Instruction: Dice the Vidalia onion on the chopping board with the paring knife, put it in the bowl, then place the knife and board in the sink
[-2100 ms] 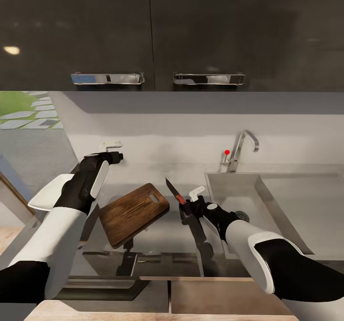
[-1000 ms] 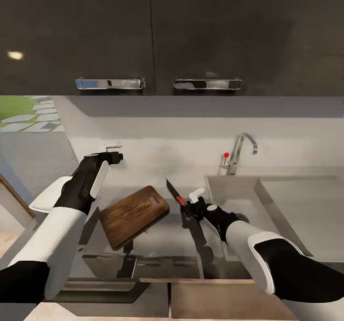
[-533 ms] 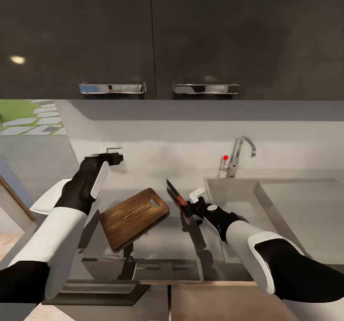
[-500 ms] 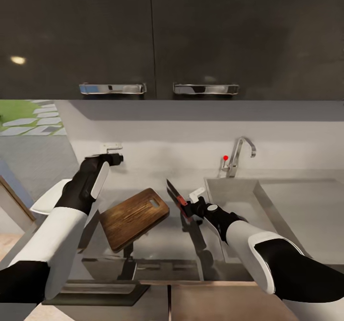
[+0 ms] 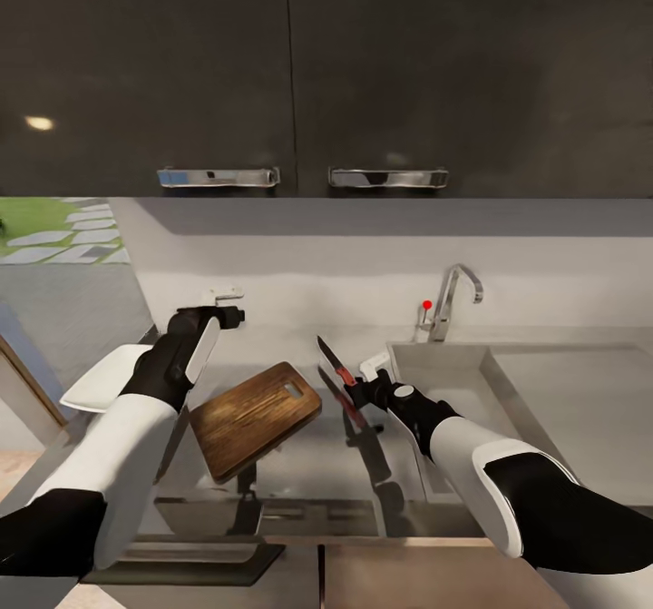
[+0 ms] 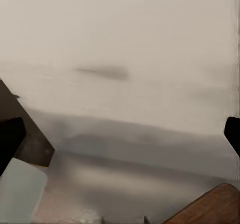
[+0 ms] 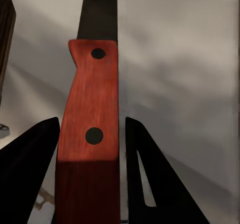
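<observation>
Right gripper (image 5: 363, 389) clamps the paring knife (image 5: 334, 366) by its red handle, blade angled up over the surface between chopping board (image 5: 255, 417) and sink (image 5: 444, 382); left gripper (image 5: 227, 308) hovers near the wall, jaws apart, empty.

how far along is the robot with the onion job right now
Done: hard to tell; no onion pieces are visible, and the bowl's contents can't be seen. In hand: the right gripper holds the knife between board and sink. Left: knife and board both go into the sink; the board sits on the countertop.
</observation>
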Robot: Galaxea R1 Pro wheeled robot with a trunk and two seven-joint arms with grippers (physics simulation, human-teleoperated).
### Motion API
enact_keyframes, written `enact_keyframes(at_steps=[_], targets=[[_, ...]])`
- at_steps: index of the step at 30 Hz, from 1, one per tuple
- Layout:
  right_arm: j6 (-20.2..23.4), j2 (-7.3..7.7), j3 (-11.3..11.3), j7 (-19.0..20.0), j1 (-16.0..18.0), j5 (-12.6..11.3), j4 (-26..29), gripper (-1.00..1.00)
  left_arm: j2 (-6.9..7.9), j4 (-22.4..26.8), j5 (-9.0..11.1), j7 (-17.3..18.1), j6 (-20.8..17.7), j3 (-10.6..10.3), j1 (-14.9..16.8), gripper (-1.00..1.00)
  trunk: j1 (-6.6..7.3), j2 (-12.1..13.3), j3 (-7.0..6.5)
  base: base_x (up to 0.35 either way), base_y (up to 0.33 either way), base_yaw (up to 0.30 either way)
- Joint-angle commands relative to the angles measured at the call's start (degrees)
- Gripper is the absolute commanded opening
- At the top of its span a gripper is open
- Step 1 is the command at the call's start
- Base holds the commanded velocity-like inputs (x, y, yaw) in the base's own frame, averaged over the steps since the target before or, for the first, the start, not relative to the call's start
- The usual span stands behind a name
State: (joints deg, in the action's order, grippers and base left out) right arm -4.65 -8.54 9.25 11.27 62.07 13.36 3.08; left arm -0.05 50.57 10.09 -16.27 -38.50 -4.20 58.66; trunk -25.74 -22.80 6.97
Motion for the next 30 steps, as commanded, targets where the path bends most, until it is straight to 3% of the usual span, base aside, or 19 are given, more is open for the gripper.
enact_keyframes(at_steps=[1, 21, 30], targets=[[-0.24, 0.01, 0.25, -0.03, 0.07, 0.26, -0.05, -1.0, -0.1, -0.17, 0.59, -0.51, -0.18, -0.15, 0.06, 1.0, -0.04, -0.12, 0.03, 0.0, 0.0, 0.0], [-0.21, 0.71, -0.01, -0.36, 0.07, 0.35, 0.59, -1.0, -4.53, -11.05, 0.87, -0.22, 0.33, -0.28, 0.06, 1.0, -0.04, -0.12, -0.99, 0.0, 0.0, 0.0], [-0.07, 3.26, -0.1, -0.2, 0.07, 0.34, 2.62, -1.0, -6.15, -14.47, 0.89, -0.08, 1.68, -0.28, 0.06, 1.0, -0.04, -0.12, -0.99, 0.0, 0.0, 0.0]])
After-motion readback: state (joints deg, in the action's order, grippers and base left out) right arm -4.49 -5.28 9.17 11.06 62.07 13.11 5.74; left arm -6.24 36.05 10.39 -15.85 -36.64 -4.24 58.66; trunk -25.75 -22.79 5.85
